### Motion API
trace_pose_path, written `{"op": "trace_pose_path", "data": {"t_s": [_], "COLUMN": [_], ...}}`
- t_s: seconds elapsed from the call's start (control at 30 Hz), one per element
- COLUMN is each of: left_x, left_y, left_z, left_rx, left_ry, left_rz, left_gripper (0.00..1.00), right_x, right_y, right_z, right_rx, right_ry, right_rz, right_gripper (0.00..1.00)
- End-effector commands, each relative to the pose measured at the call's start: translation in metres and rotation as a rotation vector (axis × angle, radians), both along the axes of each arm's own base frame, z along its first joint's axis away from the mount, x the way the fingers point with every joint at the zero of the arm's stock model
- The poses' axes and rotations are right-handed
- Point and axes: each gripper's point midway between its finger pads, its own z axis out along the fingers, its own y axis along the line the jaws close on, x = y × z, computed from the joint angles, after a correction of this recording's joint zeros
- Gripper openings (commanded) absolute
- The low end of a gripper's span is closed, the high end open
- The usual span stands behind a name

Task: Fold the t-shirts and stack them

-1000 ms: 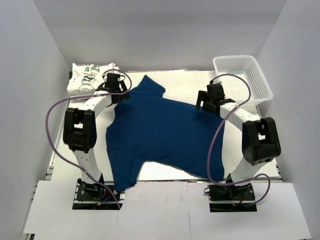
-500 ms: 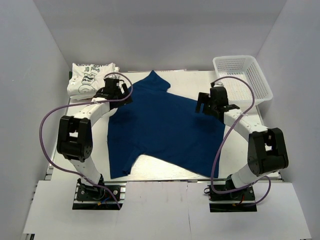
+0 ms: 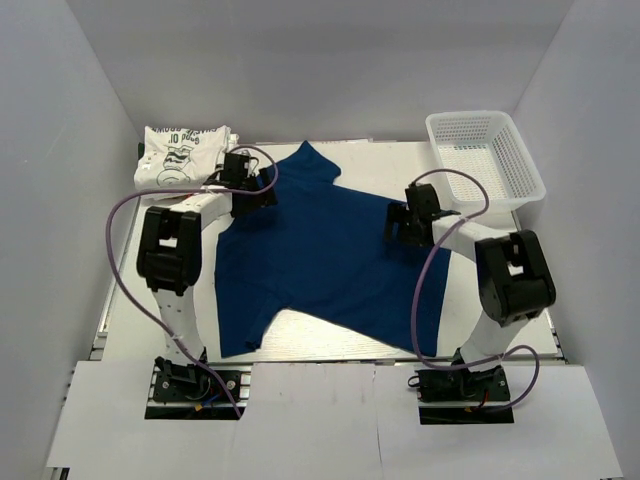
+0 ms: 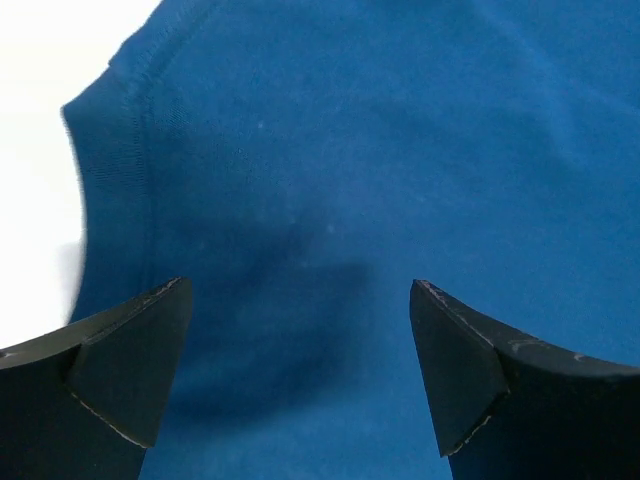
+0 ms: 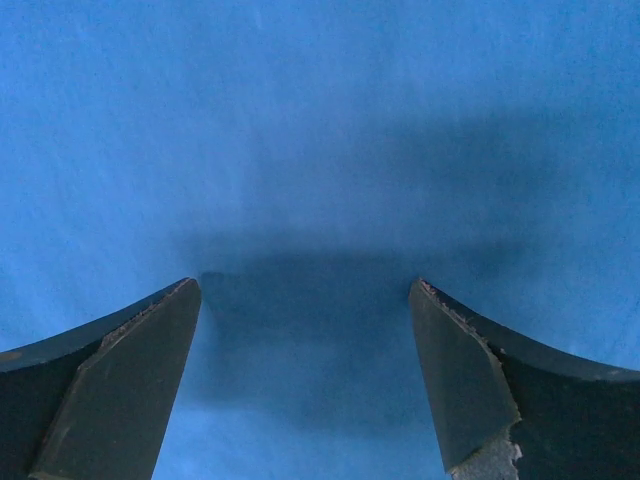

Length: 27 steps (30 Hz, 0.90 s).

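Overhead, one navy shirt [image 3: 320,260] lies spread across the middle of the counter [image 3: 310,345], collar toward the left side; one folded white shirt [image 3: 180,155] with dark print sits at the far left corner, well apart from it; whether more lie under that one, I cannot tell; one basket [image 3: 530,158] stands at the far right corner. Two arms reach in, one per side; the left hand [image 3: 265,188] is over the navy shirt's far left part, near a sleeve; the right hand [image 3: 400,225] is over its right side.

Only the wrist views show the hands' state: the left hand's two fingers [image 4: 120,370] stand wide apart with nothing between them, blue cloth below; the right hand's two fingers [image 5: 110,390] are spread just as wide, also holding nothing. The left wrist view alone shows a stitched hem curving at upper left, with white counter beyond it; the right wrist view is filled with plain blue cloth and the hand's shadow; neither wrist view shows the white shirt or the basket.
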Motion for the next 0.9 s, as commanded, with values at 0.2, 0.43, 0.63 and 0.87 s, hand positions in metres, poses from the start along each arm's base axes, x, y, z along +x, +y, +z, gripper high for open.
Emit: {"op": "trace_pose_path", "data": {"t_s": [0.2, 0.43, 0.63, 0.87], "left_x": [0.016, 0.019, 0.058, 0.084], "left_y": [0.013, 0.044, 0.028, 0.005], "left_z": [-0.030, -0.034, -0.006, 0.027], "left_rx": [0.000, 0.078, 0.006, 0.029], "left_ry": [0.055, 0.087, -0.025, -0.025], "left_rz": [0.120, 0.304, 0.263, 0.187], "left_gripper": [1.00, 1.00, 1.00, 1.00], "right_x": [0.060, 0.122, 0.187, 0.186], "right_y": [0.006, 0.003, 0.018, 0.026], "right_z": [-0.022, -0.026, 0.001, 0.062], "right_rx": [-0.066, -0.154, -0.117, -0.115], "right_ry": [0.055, 0.039, -0.070, -0.160], "right_rz": [-0.035, -0.039, 0.023, 0.095], "right_gripper": [0.90, 0.90, 0.90, 0.90]}}
